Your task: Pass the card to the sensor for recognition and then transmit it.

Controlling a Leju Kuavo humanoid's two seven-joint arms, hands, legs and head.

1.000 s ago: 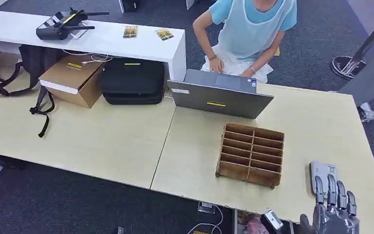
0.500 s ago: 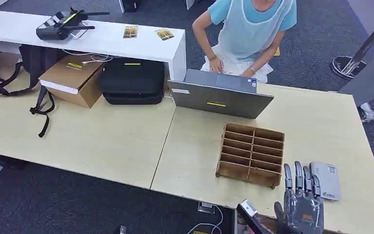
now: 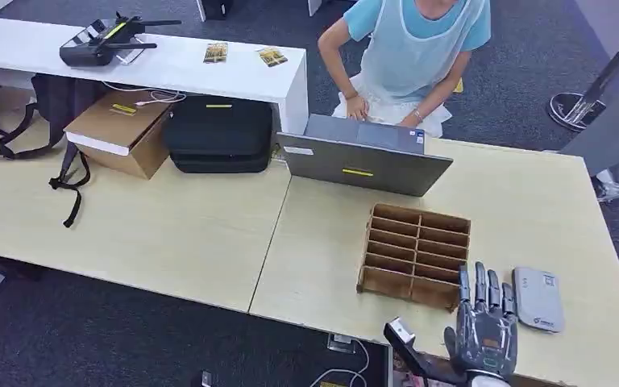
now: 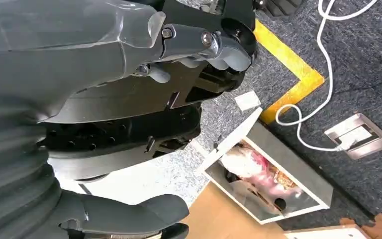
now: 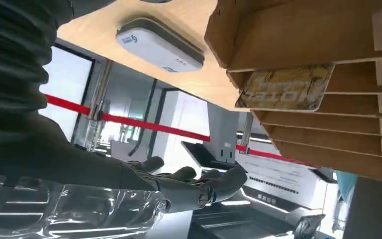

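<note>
The right hand [image 5: 129, 186] reaches with fingers [image 5: 219, 181] extended, empty. A yellowish patterned card [image 5: 283, 89] sits in a brown slotted wooden rack [image 5: 323, 35]; a grey rounded sensor box [image 5: 159, 45] lies just beside it on the pale wooden surface [image 5: 104, 22].

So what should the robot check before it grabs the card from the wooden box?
1. Card is there: ok. A card sits in a slot of the wooden box, seen in the right wrist view.
2. Right hand free: ok. The right hand holds nothing and its fingers are apart.
3. Right hand near the box: ok. It hovers at the box's near corner, not yet touching the card.
4. Sensor free: ok. The grey sensor lies flat on the table beside the box, nothing on it.
5. Left hand free: ok. The left hand hangs low over the floor.
6. Person out of the way: ok. The person is behind the laptop.
</note>
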